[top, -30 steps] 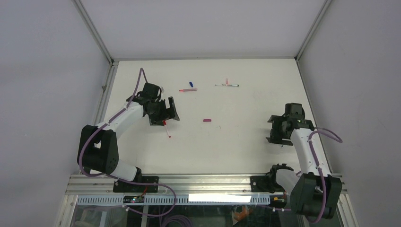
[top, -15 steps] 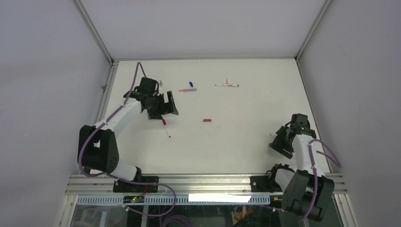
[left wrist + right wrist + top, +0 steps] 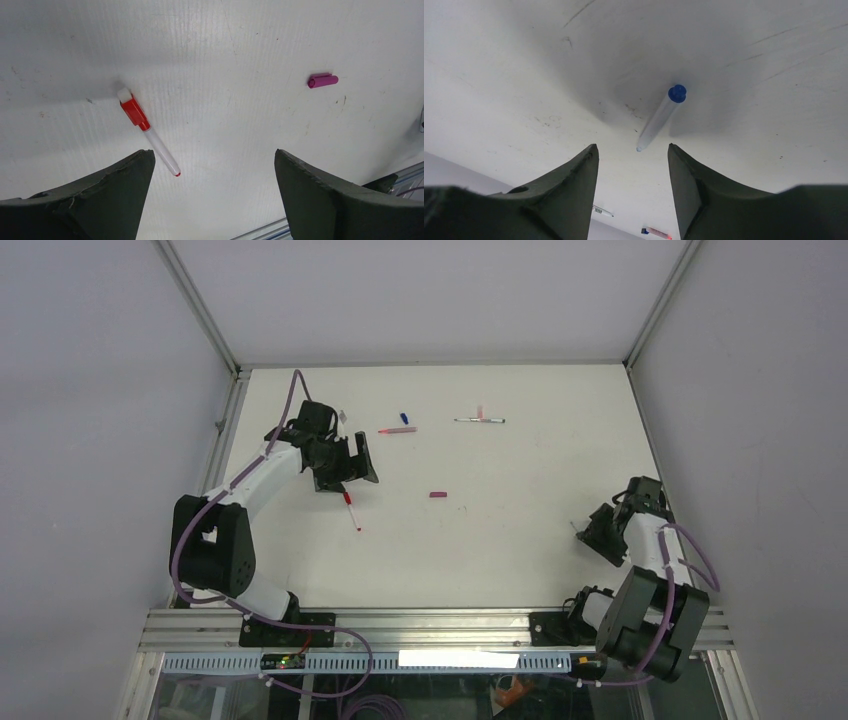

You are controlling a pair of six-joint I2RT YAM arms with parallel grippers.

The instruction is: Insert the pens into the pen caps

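A white pen with a red cap section lies flat on the table, just ahead of my left gripper, which is open and empty above it. It shows in the top view below that gripper. A magenta cap lies loose to the right, also in the top view. My right gripper is open and low over a whitish pen with a blue end, whose tip lies at the jaw gap. In the top view this gripper is at the near right.
At the back of the table lie a blue cap, a pink pen and a thin pen with a small pink piece beside it. The table's right edge runs close to my right arm.
My right arm has drawn back toward the near right corner and come down low over the table. My left gripper has barely moved above the red pen, which lies still.
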